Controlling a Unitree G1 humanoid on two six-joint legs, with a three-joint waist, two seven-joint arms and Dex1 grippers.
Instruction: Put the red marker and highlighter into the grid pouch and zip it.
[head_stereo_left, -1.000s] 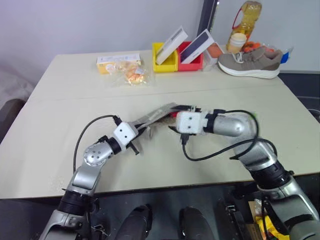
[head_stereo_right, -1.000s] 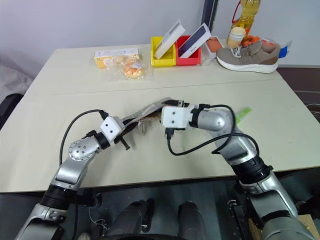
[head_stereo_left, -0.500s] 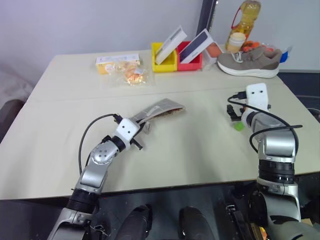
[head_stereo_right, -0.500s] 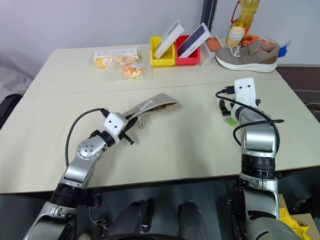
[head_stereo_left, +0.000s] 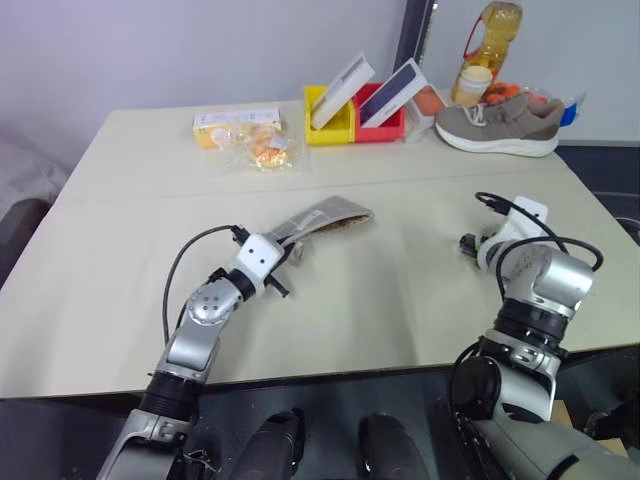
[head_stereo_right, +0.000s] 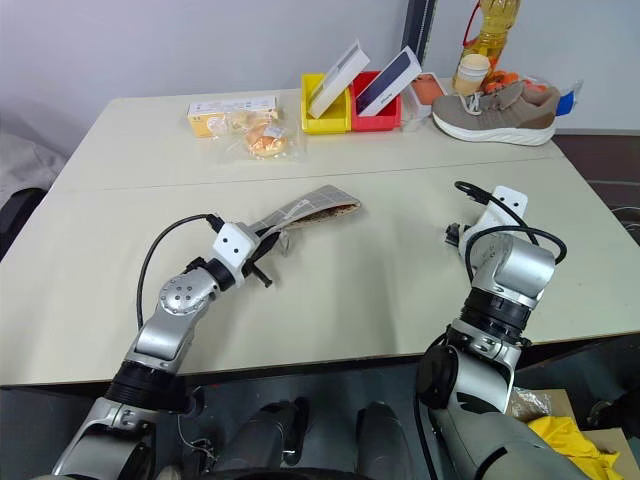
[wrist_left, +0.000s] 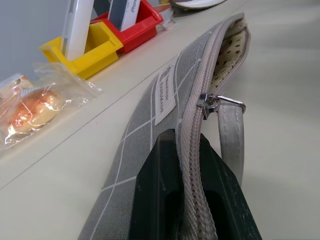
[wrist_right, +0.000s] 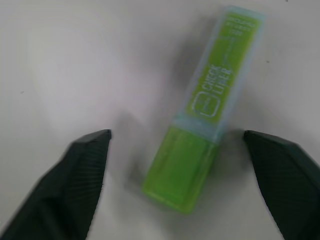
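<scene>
left end effector (wrist_left: 182, 200) is pinching the grid pouch (wrist_left: 165, 95) open; right end effector (wrist_right: 177, 172), spread wide and empty, is straddling the highlighter (wrist_right: 205, 115), needing to close next.

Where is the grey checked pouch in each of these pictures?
Left eye view: pouch mid-table, slightly left of centre.
Right eye view: same spot, pouch mid-table.
Left wrist view: close up, pouch running up the middle.
Right wrist view: not in it.
Shared landmark: the yellow bin beyond the pouch.

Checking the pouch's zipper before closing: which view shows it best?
The left wrist view: the grid pouch's zipper pull and open mouth are close up, its edge pinched in the left gripper. Both eye views show the pouch without zipper detail.
</scene>
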